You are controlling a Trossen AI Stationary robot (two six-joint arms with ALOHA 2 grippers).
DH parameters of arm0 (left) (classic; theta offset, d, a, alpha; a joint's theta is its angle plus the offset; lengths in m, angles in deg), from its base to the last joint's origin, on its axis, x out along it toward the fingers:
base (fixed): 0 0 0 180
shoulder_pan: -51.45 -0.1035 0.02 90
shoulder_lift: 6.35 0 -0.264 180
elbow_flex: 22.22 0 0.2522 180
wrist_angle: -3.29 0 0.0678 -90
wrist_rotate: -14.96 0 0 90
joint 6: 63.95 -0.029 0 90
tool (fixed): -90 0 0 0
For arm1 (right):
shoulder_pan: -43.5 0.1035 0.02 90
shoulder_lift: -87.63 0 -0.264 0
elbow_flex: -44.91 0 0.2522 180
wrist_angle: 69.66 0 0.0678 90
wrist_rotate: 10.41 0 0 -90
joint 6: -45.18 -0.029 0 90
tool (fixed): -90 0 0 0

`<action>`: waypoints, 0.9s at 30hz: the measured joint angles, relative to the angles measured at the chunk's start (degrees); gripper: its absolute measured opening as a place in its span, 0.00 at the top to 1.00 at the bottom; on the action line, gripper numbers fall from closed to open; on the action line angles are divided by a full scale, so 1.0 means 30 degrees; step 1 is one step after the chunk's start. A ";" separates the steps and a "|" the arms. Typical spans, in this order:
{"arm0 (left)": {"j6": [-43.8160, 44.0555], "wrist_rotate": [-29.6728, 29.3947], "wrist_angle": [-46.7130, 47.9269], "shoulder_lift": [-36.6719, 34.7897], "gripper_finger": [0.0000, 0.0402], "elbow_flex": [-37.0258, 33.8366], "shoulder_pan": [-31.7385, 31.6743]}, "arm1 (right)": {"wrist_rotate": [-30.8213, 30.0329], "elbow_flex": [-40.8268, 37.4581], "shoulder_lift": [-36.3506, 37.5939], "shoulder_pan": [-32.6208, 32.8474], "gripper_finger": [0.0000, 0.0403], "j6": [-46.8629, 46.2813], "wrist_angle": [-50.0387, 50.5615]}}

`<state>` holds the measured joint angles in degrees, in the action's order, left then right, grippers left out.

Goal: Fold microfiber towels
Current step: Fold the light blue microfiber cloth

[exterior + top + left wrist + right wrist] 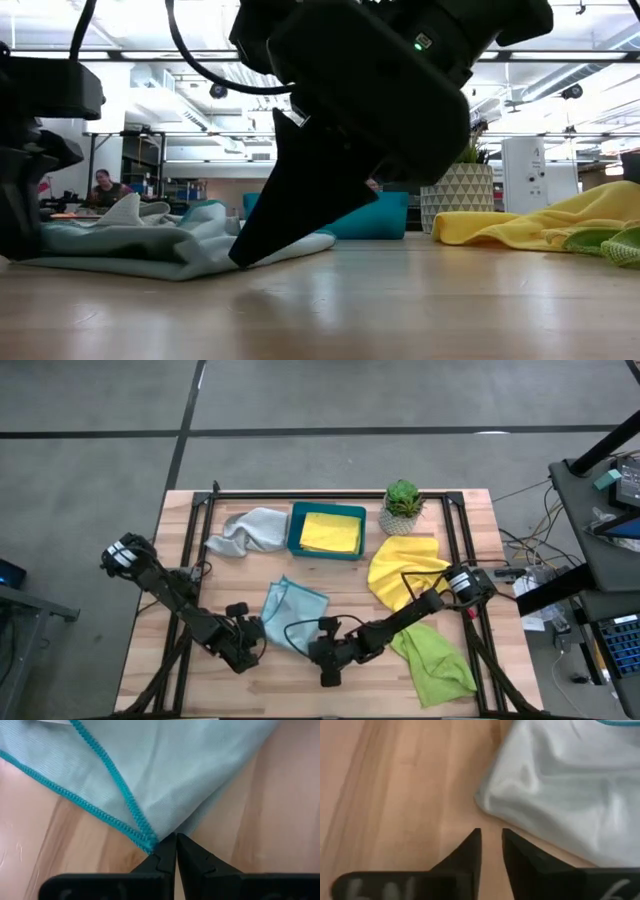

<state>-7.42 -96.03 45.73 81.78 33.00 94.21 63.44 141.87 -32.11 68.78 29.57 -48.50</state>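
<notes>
Towel, light blue (292,610), lies near the table's middle. Left gripper (175,840) pinches its stitched corner; right gripper (491,836), fingers slightly spread, sits just clear. Advise lifting the corner slowly, keeping edges aligned.

**Where my four cameras sit**

One looks straight down on my whole tabletop (150,590). One sits at tabletop height, facing the room. My two wrist cameras look close past my fingers (167,852); both share the light blue towel (565,790).
</notes>
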 joint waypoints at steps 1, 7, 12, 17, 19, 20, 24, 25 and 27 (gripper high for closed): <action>-0.0066 0.0147 0.0133 -0.0120 1.00 0.0049 0.0000 | -0.0021 0.0000 0.0022 0.0000 0.81 0.0023 0.0008; -0.1282 0.0339 0.0377 -0.1334 1.00 0.0318 0.0015 | -0.0097 0.0000 0.0794 -0.0051 0.71 0.0553 0.0509; -0.1620 0.0522 0.0492 -0.2659 1.00 0.0308 0.0015 | -0.0132 0.0000 0.1896 -0.0382 0.70 0.1266 0.1354; -0.1594 -0.1651 0.0002 -0.3056 1.00 -0.0011 0.0008 | -0.0180 0.0015 0.2527 -0.1544 0.71 0.1914 0.1578; -0.1597 -0.2106 -0.0732 -0.2763 1.00 -0.0265 0.0000 | -0.0171 0.0015 0.2527 -0.2161 0.70 0.2423 0.1579; -0.1586 -0.2139 -0.0974 -0.2573 1.00 -0.0394 0.0000 | -0.0156 0.0015 0.2518 -0.2488 0.70 0.2640 0.1573; -0.1378 -0.2163 -0.1223 -0.1445 1.00 -0.0571 0.0029 | -0.0122 0.0015 0.2476 -0.3903 0.69 0.3245 0.1292; -0.1291 -0.2123 -0.1210 -0.1158 1.00 -0.0577 0.0029 | -0.0116 0.0015 0.2473 -0.4271 0.69 0.3332 0.1204; -0.0802 -0.1709 -0.0856 -0.0772 1.00 -0.0592 0.0029 | -0.0023 0.0015 0.2413 -0.4922 0.68 0.3502 0.0985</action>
<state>-9.82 -101.16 43.17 79.46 31.22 94.30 63.38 141.91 -24.87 54.01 40.08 -45.55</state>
